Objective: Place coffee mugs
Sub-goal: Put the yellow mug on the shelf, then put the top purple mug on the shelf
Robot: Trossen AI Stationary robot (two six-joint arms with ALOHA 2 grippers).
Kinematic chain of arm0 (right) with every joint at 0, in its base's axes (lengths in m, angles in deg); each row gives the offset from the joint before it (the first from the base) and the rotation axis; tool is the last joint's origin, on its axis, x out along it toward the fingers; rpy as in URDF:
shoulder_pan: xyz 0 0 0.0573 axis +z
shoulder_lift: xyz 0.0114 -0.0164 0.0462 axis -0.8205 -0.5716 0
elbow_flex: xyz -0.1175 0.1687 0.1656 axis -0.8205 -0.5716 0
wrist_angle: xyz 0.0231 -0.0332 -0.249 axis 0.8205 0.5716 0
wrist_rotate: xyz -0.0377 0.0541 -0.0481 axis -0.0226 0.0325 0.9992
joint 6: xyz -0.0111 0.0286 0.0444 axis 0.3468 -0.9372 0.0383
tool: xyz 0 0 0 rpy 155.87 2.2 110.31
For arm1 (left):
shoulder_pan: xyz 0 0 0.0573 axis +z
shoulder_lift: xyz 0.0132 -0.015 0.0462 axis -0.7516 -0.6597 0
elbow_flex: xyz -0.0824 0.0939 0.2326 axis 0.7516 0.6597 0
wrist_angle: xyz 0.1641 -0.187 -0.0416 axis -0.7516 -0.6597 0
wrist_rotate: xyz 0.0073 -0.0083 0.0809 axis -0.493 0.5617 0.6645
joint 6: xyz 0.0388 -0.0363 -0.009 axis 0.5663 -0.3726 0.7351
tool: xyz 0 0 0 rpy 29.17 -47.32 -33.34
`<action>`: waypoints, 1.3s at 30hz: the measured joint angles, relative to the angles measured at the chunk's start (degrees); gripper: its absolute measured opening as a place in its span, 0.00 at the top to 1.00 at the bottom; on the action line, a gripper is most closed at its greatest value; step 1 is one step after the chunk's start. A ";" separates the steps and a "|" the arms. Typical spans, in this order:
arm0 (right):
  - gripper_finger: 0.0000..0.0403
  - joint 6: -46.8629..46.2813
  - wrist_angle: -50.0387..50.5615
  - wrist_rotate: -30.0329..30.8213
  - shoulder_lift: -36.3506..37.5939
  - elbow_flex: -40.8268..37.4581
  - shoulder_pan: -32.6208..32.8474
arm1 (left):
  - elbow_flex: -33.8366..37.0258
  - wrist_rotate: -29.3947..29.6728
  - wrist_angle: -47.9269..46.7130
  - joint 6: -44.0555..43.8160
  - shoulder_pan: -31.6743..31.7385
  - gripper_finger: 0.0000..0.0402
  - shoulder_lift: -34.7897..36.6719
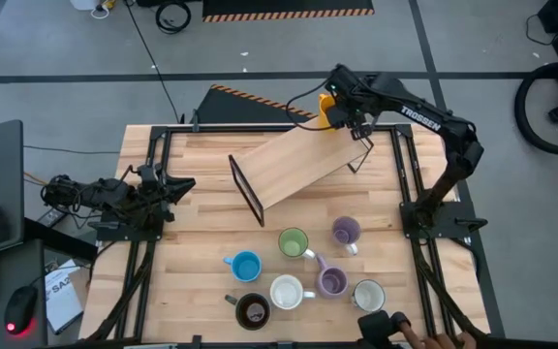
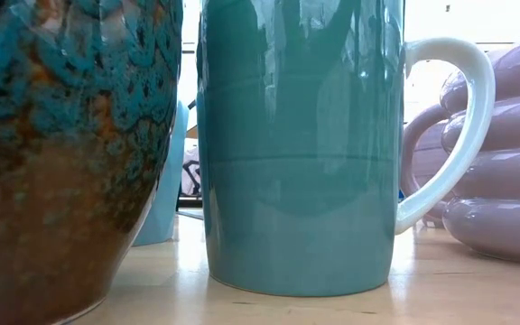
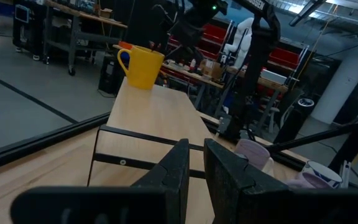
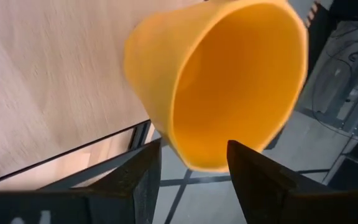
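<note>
An orange-yellow mug (image 1: pixel 328 107) stands upright on the far end of a level wooden shelf board (image 1: pixel 298 167); it also shows in the left wrist view (image 3: pixel 140 67). My right gripper (image 4: pixel 194 177) is open just above it, fingers on either side of the mug's rim (image 4: pixel 207 163), with no touch showing. Seven mugs stand on the near table: green (image 1: pixel 293 242), purple (image 1: pixel 346 231), blue (image 1: pixel 246 266), a second purple (image 1: pixel 331 281), two white (image 1: pixel 286 291) (image 1: pixel 367 295) and dark (image 1: pixel 252 310). My left gripper (image 1: pixel 177 184) waits shut at the table's left.
The shelf board rests on a black metal frame (image 1: pixel 247 190) mid-table, one end toward the left arm. In the low view a dark glazed mug (image 2: pixel 61 162), a blue-green mug (image 2: pixel 296 144) and a ribbed purple mug (image 2: pixel 504 162) fill the picture. A hand (image 1: pixel 434 339) shows at the near edge.
</note>
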 joint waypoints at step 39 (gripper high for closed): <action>0.53 -47.06 6.59 -12.55 7.38 -7.49 28.29 | 0.00 -0.02 0.00 0.61 0.00 0.86 -0.02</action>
